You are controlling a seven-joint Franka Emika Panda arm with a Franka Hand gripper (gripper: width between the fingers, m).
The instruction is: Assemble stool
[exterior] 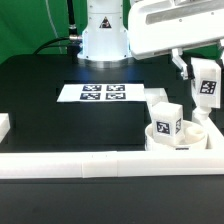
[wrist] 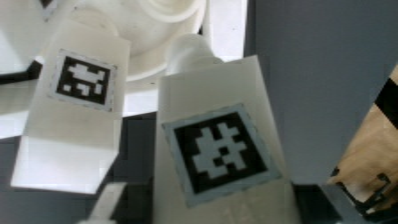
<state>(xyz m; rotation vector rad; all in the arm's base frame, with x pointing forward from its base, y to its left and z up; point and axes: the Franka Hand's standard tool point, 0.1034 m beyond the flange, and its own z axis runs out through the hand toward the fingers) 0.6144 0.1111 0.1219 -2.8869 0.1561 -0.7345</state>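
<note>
My gripper (exterior: 197, 68) is shut on a white stool leg (exterior: 207, 86) with a square tag and holds it in the air at the exterior view's right, above and just right of the round white seat (exterior: 190, 141). A second tagged leg (exterior: 165, 118) stands upright in the seat. In the wrist view the held leg (wrist: 222, 140) fills the middle between my gripper (wrist: 222, 214) jaws. The other leg (wrist: 80, 105) stands beside it, and part of the seat (wrist: 164, 25) shows behind them.
The marker board (exterior: 104, 93) lies flat mid-table before the robot base (exterior: 103, 35). A long white rail (exterior: 90, 166) runs along the front edge and turns up past the seat at the right (exterior: 212, 128). A white piece (exterior: 4, 127) sits at the left edge.
</note>
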